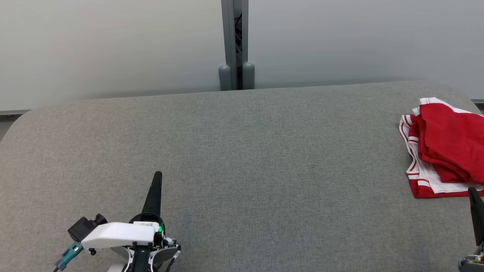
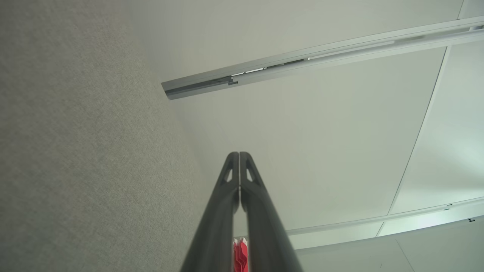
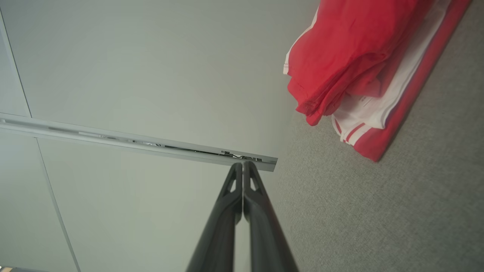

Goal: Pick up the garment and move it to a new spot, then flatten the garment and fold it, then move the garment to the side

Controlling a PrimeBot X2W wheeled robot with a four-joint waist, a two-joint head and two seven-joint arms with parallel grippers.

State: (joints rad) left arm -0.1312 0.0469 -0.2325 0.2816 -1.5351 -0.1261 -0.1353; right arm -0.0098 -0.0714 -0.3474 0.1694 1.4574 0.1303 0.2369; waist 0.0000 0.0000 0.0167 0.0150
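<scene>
The head view takes in the whole grey surface [image 1: 242, 151], with one red, white-trimmed garment [image 1: 442, 147] folded in a loose stack at the right edge of the frame and partly cut off by it. Its long axis runs roughly top to bottom of the frame, with a red hem band across the lower end. The left claw [image 1: 157, 175] stands at lower left, well apart from the garment. The right claw [image 1: 473, 192] rises at lower right, near the hem. The right wrist view makes plainer the stacked layers at its upper right, and its two fingers pressed together on nothing. The left wrist view shows its fingers likewise closed and empty, with a red sliver between their bases. Two claws, one garment.
</scene>
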